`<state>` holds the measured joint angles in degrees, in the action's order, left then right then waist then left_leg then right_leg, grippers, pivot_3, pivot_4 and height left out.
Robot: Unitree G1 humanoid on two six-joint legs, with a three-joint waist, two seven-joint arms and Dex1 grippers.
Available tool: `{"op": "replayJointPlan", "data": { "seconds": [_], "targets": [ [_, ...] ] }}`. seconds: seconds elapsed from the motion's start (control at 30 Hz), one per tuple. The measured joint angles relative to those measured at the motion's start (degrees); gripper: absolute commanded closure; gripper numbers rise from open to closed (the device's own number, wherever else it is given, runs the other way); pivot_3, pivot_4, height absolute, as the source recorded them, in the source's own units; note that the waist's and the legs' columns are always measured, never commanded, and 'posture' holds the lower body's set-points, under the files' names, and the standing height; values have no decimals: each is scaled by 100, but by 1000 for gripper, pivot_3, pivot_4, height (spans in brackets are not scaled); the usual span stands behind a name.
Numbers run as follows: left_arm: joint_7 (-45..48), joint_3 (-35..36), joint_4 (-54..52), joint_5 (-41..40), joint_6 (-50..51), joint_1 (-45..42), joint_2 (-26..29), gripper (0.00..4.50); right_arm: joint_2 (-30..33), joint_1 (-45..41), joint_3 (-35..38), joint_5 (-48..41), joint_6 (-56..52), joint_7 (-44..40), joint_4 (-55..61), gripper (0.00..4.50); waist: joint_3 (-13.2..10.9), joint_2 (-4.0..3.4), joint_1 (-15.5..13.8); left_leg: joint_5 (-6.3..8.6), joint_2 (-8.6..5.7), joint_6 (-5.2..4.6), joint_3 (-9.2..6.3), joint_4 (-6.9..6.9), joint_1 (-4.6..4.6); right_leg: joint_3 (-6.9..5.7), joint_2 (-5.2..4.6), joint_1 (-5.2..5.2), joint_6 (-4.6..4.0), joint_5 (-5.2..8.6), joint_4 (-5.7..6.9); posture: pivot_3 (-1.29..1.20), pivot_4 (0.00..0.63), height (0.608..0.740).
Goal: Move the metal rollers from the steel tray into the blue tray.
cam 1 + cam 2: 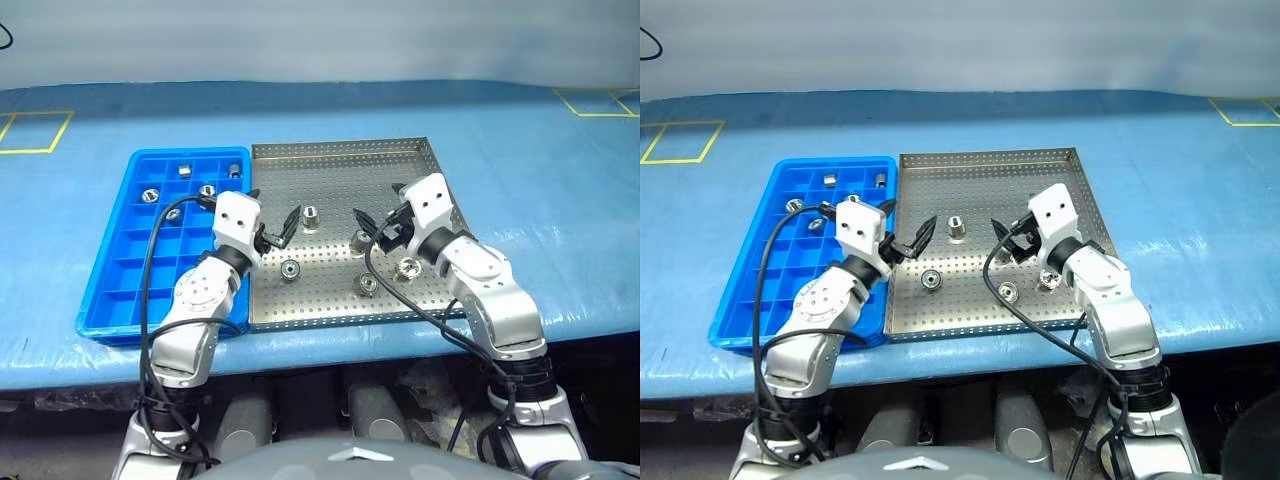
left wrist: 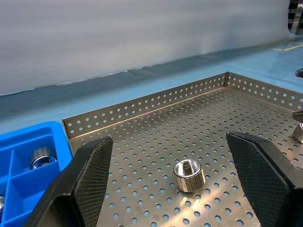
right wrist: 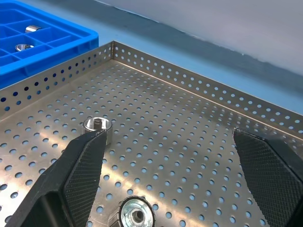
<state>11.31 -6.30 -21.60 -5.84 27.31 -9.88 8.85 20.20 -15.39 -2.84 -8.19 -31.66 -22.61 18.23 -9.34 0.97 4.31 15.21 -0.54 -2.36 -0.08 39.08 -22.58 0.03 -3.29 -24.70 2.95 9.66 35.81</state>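
Note:
The steel tray lies in the middle of the table with several metal rollers loose on it, among them one between my two hands and one nearer the front. The blue tray touches its left side and holds several rollers in its far compartments. My left gripper hovers open over the steel tray's left part, and a roller stands ahead between its fingers. My right gripper hovers open over the right part, with one roller by a fingertip and another below.
A blue cover drapes the table, and its front edge runs just before both trays. Yellow tape squares mark the far corners. Black cables loop beside each arm.

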Motion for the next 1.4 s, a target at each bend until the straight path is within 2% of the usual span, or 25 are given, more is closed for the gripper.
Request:
{"op": "replayJointPlan", "data": {
  "seconds": [0.13, 0.27, 0.53, 0.73, 1.1, 1.4],
  "targets": [
    [-408, 31, 386, 134, 296, -312, -308, 319, -28, 21, -4, 0, 1, 27, 23, 12, 0, 0, 19, 0, -1, 0, 0, 1, 0, 0, 1, 1, 3, -1, 0, -199, 150, 740],
    [-718, 230, 1112, 21, 759, -828, -901, 319, -78, 84, -2, -4, 4, 79, 57, 12, -1, 1, 20, 0, -5, 0, -1, 2, -2, 0, 0, 2, 12, -7, -3, -201, 150, 740],
    [-905, 197, 3088, 120, 822, -2128, -1323, 319, -122, 152, -4, -2, 9, 157, 222, 12, -1, 2, 99, 1, -6, -2, 1, 2, -2, 2, 3, 3, 18, -10, -5, -253, 150, 740],
    [-975, 114, 4100, 354, 700, -2649, -1291, 319, -124, 295, 92, -1, 9, 255, 297, 12, -1, 2, 251, 4, -6, -6, 1, 0, -6, 4, 2, 0, 40, -24, -5, -281, 150, 740],
    [-826, 11, 4268, 541, 722, -2683, -1229, 319, 44, 446, 196, -133, -20, 133, 547, 12, -1, 2, 457, 4, -5, -6, 2, 1, -4, 6, 1, 0, 46, -25, -6, -287, 150, 740],
    [-943, 127, 3947, 572, 862, -2224, -1138, 319, 42, 440, 201, -130, -19, 160, 533, 12, -1, 2, 539, 4, -5, -6, 2, 0, -4, 11, 1, -1, 48, -27, -5, -262, 150, 740]
  ]
}}
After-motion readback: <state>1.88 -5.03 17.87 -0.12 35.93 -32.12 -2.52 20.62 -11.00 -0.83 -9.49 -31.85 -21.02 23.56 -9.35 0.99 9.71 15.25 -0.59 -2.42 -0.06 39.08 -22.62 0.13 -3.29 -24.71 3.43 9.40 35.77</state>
